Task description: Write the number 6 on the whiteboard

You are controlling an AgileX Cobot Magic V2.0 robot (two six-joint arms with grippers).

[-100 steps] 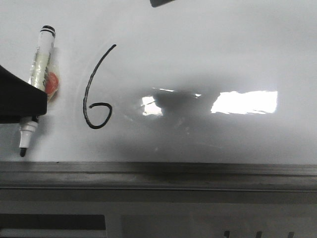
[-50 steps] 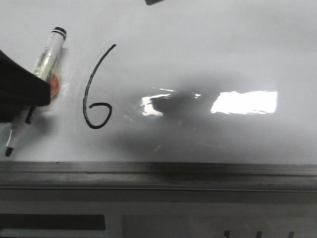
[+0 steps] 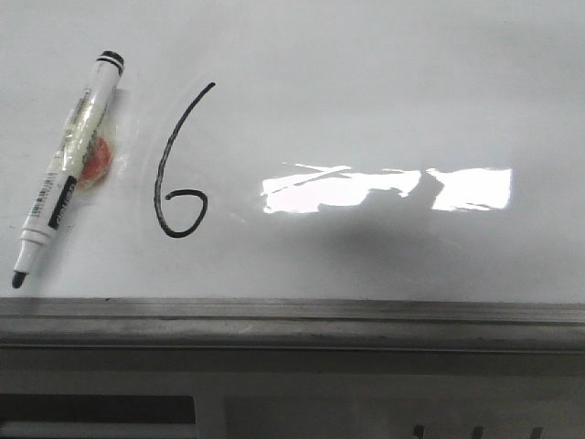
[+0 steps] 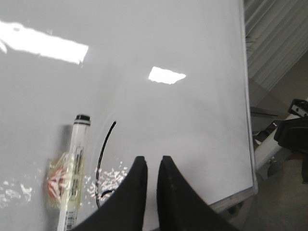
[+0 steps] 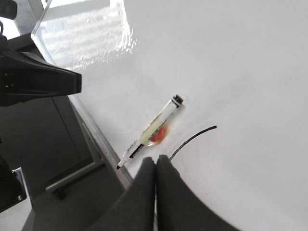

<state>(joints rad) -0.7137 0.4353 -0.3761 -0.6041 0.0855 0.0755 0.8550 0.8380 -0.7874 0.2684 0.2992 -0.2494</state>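
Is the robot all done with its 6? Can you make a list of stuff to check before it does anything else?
1. Thin black hand-drawn number 6 is complete, loop almost closed: ok.
2. White marker pen with black cap end is let go and lies on the glossy white whiteboard, left of the digit, not touching it: ok.
3. Marker's black tip is uncapped, so it may dry out: not ok.
4. Left gripper holds nothing, fingers a small gap apart: ok.
5. Right gripper holds nothing, fingers together: ok.
6. Both arms are out of the front view, clear of the ink: ok.
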